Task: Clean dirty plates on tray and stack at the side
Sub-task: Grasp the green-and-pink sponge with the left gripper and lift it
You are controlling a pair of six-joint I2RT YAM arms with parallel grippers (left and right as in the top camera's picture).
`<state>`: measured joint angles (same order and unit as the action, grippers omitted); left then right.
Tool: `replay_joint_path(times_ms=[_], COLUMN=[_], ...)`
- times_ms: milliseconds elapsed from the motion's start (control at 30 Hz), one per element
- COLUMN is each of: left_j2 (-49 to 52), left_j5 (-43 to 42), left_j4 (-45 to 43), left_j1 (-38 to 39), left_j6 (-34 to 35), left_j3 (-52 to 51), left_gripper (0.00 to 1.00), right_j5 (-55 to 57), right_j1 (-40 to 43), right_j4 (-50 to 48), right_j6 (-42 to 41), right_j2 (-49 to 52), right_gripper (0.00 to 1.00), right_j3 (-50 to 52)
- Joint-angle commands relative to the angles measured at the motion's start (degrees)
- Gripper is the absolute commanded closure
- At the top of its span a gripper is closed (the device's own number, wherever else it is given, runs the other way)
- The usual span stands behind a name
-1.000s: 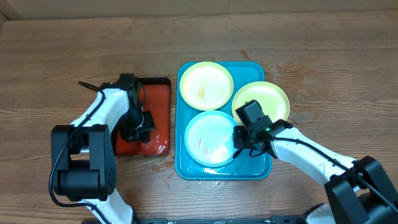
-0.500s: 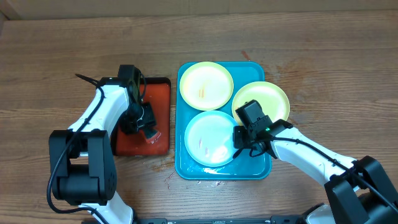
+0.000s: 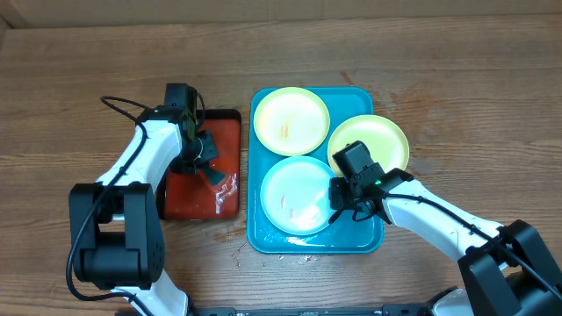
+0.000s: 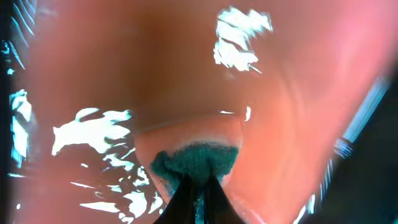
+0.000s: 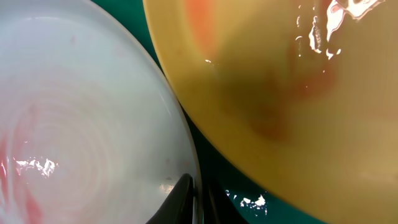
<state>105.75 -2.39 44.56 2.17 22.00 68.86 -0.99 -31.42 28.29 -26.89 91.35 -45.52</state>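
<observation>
Three plates lie on the turquoise tray [image 3: 260,235]: a pale yellow one [image 3: 291,118] at the back, a yellow-green one [image 3: 373,139] overhanging the right rim, and a whitish one [image 3: 294,195] in front with red smears. My right gripper [image 3: 337,197] is shut on the whitish plate's right rim [image 5: 186,155], with the yellow-green plate [image 5: 280,81] beside it. My left gripper [image 3: 209,174] is shut on a teal sponge [image 4: 196,160] and presses it into the wet red-orange inside of the small black-rimmed tray [image 3: 230,118].
The small tray's inside [image 4: 186,68] shines with water. The wooden table [image 3: 457,96] lies around both trays. Water drops sit by the turquoise tray's front left corner [image 3: 239,253].
My left gripper has moved with the sponge toward the small tray's back. The right arm and the plates have not moved.
</observation>
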Motion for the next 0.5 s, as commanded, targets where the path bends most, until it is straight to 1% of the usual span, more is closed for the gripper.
replay_joint_path(times_ms=[0, 33, 67, 100, 133, 200, 267, 367, 467], left_j2=[-0.13, -0.13, -0.13, -0.13, -0.13, -0.13, -0.13, -0.13, -0.11], left_j5=[-11.19, -11.58, -11.1, -10.67, -10.54, -9.73, -7.67, -6.19, -6.19], left_j4=[0.79, 2.43, 3.26, 3.82, 4.55, 6.21, 7.61, 8.13, 7.85], left_j1=[0.13, 0.13, 0.11, 0.11, 0.11, 0.11, 0.11, 0.13, 0.26], left_j6=[-10.49, -13.25, -13.88, -13.88, -13.88, -13.64, -12.68, -9.84, -6.27], left_j3=[0.98, 2.1, 2.49, 2.62, 2.62, 2.6, 2.6, 2.25, 1.01], left_gripper=[0.96, 0.96, 0.89, 0.69, 0.56, 0.48, 0.47, 0.57, 0.62], right_j5=[0.92, 0.92, 0.92, 0.9, 0.9, 0.92, 0.92, 0.9, 0.92], right_j1=[0.37, 0.37, 0.37, 0.37, 0.37, 0.37, 0.37, 0.37, 0.37], right_j4=[-0.13, -0.13, -0.11, -0.09, -0.07, 0.11, 0.26, 0.39, 0.52], right_j6=[0.33, 0.33, 0.33, 0.31, 0.31, 0.33, 0.33, 0.33, 0.33], right_j2=[-0.39, -0.39, -0.39, -0.39, -0.39, -0.39, -0.39, -0.39, -0.39], right_gripper=[0.91, 0.91, 0.91, 0.91, 0.91, 0.91, 0.91, 0.91, 0.91], right_j3=[0.24, 0.24, 0.24, 0.24, 0.24, 0.24, 0.24, 0.24, 0.24])
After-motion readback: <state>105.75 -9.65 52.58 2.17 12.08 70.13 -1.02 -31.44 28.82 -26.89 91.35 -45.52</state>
